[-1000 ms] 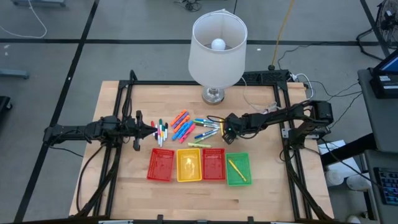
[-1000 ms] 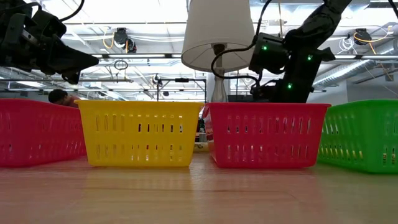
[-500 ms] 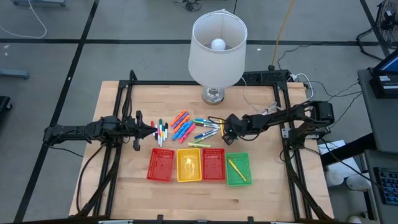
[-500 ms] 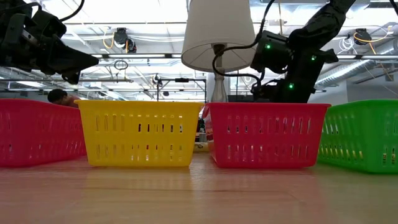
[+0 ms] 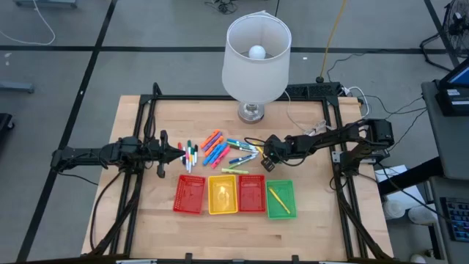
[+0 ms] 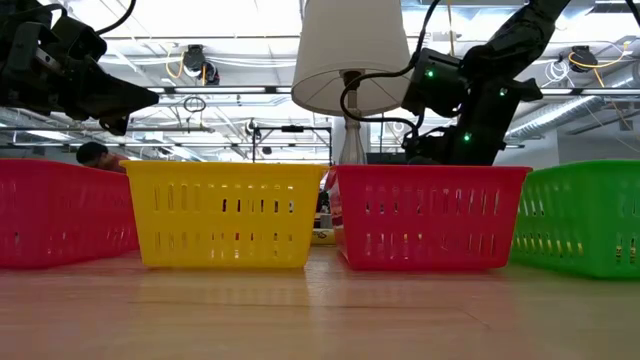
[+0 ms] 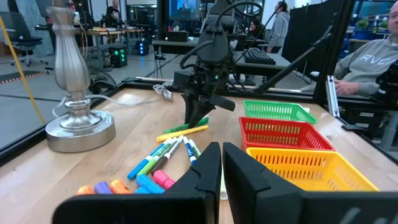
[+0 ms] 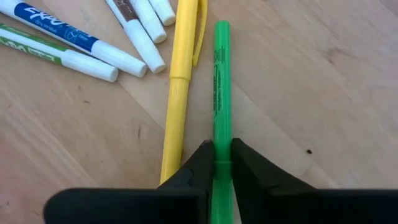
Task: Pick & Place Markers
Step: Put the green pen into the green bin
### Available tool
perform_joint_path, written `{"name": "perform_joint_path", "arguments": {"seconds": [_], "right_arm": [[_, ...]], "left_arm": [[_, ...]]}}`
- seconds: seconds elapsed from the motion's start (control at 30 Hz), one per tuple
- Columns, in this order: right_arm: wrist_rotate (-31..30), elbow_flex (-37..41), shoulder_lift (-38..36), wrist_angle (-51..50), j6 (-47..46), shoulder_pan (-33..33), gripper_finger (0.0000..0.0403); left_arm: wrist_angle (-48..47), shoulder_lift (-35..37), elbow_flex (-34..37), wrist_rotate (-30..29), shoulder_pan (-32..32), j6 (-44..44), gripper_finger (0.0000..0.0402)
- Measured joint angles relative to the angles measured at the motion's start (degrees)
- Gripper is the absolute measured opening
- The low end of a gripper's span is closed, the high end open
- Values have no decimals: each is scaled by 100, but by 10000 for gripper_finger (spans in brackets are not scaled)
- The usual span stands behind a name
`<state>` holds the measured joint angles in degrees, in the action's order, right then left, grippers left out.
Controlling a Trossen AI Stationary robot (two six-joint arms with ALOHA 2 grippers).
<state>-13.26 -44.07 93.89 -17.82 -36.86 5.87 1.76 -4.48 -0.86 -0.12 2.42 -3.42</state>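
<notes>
the right gripper (image 8: pixel 222 163) has been closed over the last second: fingers that stood wide are now seen drawn in against a green marker (image 8: pixel 220 93). the marker is pinched between the two fingertips, its length running straight ahead of them and still flat on the table (image 8: pixel 311 74). a yellow marker (image 8: pixel 178 87) lies just beside the fingers, touching or nearly touching the green one. white markers (image 8: pixel 74 43) lie further off to that side. a grasp appears made; lifting looks next. the left gripper (image 7: pixel 222 163) is held shut, empty, well apart from the pile.
</notes>
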Motion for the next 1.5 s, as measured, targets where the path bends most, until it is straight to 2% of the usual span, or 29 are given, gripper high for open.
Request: {"name": "perform_joint_path", "arguments": {"seconds": [0.27, 0.77, 1.07, 1.37, 1.5], "right_arm": [[-5, 4, -192, 0, 2, 0, 35], [27, 27, -1765, -241, -1, -194, 30], [197, 17, -2494, -273, -804, -1144, 37], [454, 11, -2562, -495, -2571, -2635, 29], [98, 9, -2561, -474, -3422, -3282, 31]], "left_arm": [[0, 1, 0, 0, 1, 0, 21], [2, 0, -2, 0, -1, -2, 21], [0, 0, -2, 0, 0, -1, 21], [0, -1, -2, 0, -1, -2, 21], [-1, 0, -2, 0, 0, -2, 21]]}}
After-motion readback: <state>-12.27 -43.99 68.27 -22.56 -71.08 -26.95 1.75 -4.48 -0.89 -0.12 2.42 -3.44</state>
